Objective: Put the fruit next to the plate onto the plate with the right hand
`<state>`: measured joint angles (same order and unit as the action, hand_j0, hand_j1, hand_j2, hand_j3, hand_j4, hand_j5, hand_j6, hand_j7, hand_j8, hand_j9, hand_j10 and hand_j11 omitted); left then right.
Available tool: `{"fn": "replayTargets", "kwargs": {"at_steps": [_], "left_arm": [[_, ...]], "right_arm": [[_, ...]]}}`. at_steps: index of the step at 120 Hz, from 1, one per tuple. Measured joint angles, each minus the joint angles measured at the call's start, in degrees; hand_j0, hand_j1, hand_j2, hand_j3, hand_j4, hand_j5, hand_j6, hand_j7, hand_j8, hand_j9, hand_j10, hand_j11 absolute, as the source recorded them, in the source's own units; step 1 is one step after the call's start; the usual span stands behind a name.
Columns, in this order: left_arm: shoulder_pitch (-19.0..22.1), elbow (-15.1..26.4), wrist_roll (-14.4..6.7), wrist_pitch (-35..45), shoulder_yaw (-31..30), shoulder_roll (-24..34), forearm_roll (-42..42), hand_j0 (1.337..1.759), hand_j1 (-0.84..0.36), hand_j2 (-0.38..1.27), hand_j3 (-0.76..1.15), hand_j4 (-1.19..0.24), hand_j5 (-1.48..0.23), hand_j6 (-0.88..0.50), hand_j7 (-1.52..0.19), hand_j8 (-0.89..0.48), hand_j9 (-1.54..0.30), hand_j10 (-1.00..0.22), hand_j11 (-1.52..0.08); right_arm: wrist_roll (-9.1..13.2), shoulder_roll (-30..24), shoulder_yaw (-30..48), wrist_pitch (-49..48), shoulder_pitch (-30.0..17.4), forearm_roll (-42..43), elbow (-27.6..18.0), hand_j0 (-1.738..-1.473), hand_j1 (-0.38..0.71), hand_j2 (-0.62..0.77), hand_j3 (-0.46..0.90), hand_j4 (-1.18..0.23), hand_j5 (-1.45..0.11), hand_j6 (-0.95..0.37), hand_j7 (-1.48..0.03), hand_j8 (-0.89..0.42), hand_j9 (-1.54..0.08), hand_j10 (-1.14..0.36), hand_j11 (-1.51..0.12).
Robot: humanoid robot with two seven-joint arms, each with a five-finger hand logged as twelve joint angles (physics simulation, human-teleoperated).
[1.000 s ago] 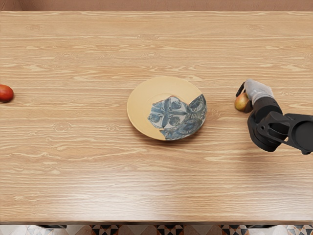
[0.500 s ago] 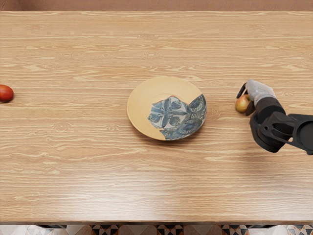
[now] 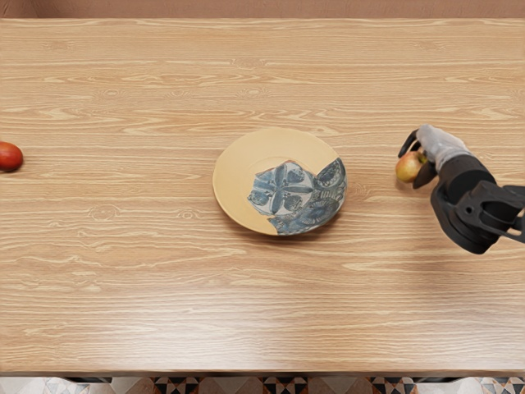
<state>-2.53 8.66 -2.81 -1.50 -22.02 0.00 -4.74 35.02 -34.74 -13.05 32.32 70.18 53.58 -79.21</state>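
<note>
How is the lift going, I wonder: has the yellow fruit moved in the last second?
Yes: the fruit, in the right hand, shifted slightly up-picture and right, away from the plate.

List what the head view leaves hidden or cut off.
All in the head view:
- yellow fruit: its right side is covered by the right hand grasping it.
- right arm: cut off by the right edge.
- red fruit: cut off by the left edge.
- left hand: out of view.

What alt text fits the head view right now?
The right hand grips a yellow-red fruit right of a tan, blue-patterned plate on a wooden table. A red fruit lies at the table's left edge.
</note>
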Motion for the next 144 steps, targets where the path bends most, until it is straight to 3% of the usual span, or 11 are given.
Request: {"fn": "replayTargets", "kwargs": {"at_steps": [31, 76, 100, 144], "left_arm": [[0.1, 0.0, 0.0, 0.0, 0.1, 0.0, 0.0, 1.658, 0.07, 0.05, 0.00, -0.23, -0.30, -0.23, -0.30, -0.23, -0.30, -0.23, -0.30], [0.3, 0.0, 0.0, 0.0, 0.1, 0.0, 0.0, 1.658, 0.07, 0.05, 0.00, -0.23, -0.30, -0.23, -0.30, -0.23, -0.30, -0.23, -0.30], [0.3, 0.0, 0.0, 0.0, 0.1, 0.0, 0.0, 1.658, 0.07, 0.05, 0.00, -0.23, -0.30, -0.23, -0.30, -0.23, -0.30, -0.23, -0.30], [0.3, 0.0, 0.0, 0.0, 0.1, 0.0, 0.0, 1.658, 0.07, 0.05, 0.00, -0.23, -0.30, -0.23, -0.30, -0.23, -0.30, -0.23, -0.30]], "right_arm": [[0.0, -3.4, 2.5, 0.0, 1.6, -0.4, -6.3, -1.652, 0.18, 0.11, 0.00, -0.65, -0.89, -0.44, -0.87, -0.47, -0.89, -0.65, -0.89], [0.0, -5.5, 3.0, -0.3, 8.2, -4.6, -13.6, -1.654, 0.21, 0.17, 0.00, -0.63, -0.89, -0.43, -0.86, -0.45, -0.89, -0.64, -0.89], [-0.1, -2.8, 2.9, -0.5, 11.7, -7.0, -14.2, -1.655, 0.23, 0.20, 0.00, -0.62, -0.89, -0.41, -0.86, -0.44, -0.89, -0.64, -0.89], [0.0, 4.5, 2.5, -0.5, 14.7, -9.6, -10.8, -1.654, 0.23, 0.18, 0.00, -0.62, -0.89, -0.42, -0.86, -0.43, -0.89, -0.64, -0.90]]}}
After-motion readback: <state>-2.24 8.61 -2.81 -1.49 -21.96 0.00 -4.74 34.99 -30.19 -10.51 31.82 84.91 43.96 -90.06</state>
